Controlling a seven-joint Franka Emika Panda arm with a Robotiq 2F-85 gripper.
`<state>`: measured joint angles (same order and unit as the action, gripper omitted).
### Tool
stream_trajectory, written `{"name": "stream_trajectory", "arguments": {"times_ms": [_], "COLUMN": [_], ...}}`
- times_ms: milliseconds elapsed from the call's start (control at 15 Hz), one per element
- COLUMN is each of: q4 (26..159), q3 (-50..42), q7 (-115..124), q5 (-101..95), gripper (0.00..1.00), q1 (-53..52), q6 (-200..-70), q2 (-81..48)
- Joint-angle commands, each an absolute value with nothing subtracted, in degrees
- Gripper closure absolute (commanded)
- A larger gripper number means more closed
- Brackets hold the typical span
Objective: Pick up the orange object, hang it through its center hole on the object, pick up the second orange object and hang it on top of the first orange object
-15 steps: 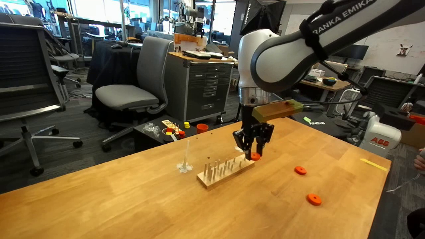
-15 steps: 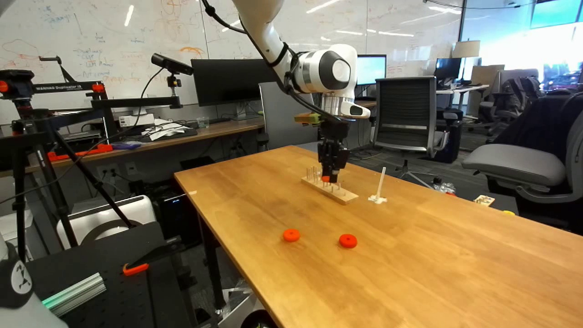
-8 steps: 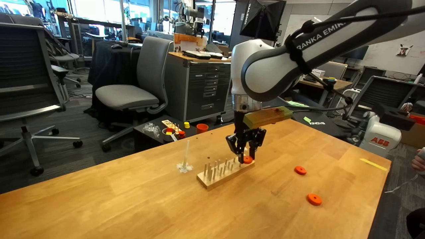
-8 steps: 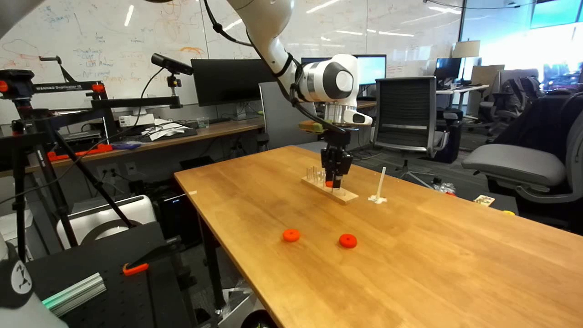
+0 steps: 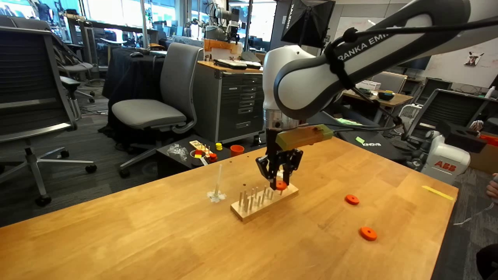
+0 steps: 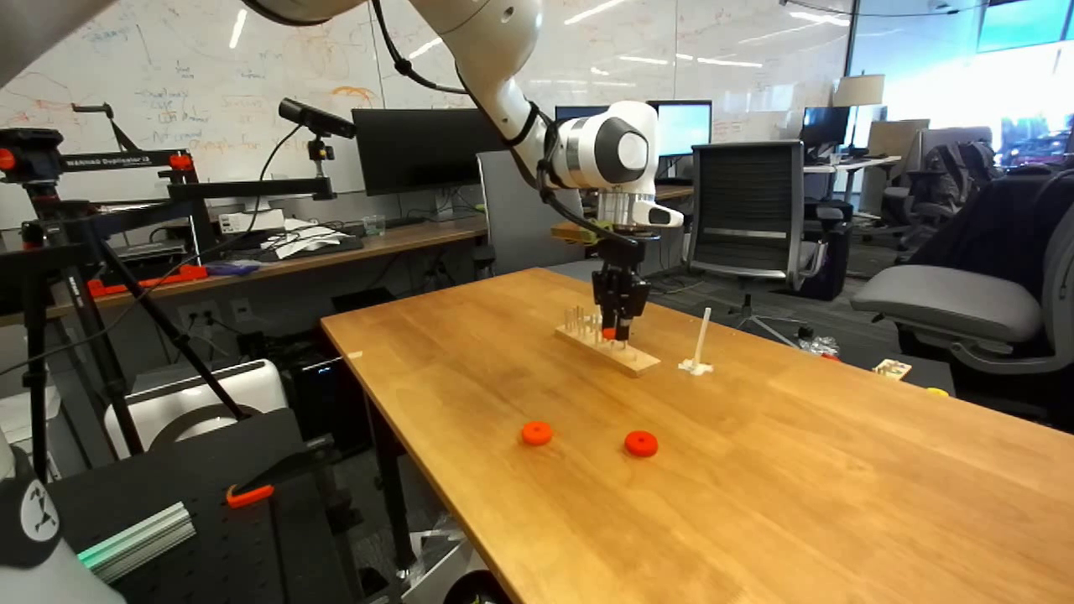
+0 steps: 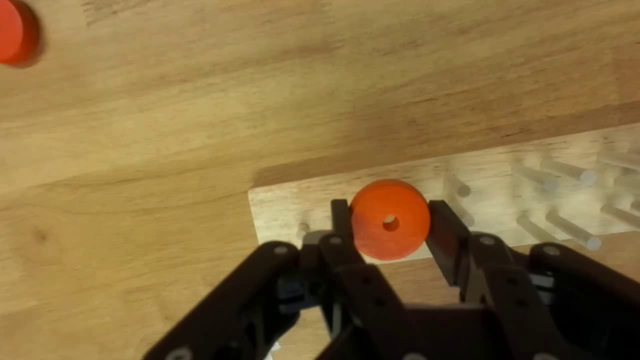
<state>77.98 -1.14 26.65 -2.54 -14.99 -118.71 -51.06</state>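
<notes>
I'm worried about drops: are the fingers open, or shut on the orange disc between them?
Shut on it: in the wrist view, fingers meet the orange disc on opposite sides.

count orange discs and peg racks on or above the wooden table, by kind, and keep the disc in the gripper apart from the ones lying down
Held orange disc, in the gripper: 1
Loose orange discs, lying on the wooden table: 2
Pale peg rack: 1
Total: 4
</notes>
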Motion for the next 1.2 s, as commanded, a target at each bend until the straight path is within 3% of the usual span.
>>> {"name": "stream_trajectory", "arguments": {"times_ms": [0,1133], "q4": [75.4,78.4], "q3": [-0.8,-0.4], "q7": [26.8,26.8], "q5": [-1.7,2.1], "gripper": [0.83,0.83], "q1": [-15.1,-12.9], "q6": [-118.2,-118.2], "q2": [-52.2,-51.1]}}
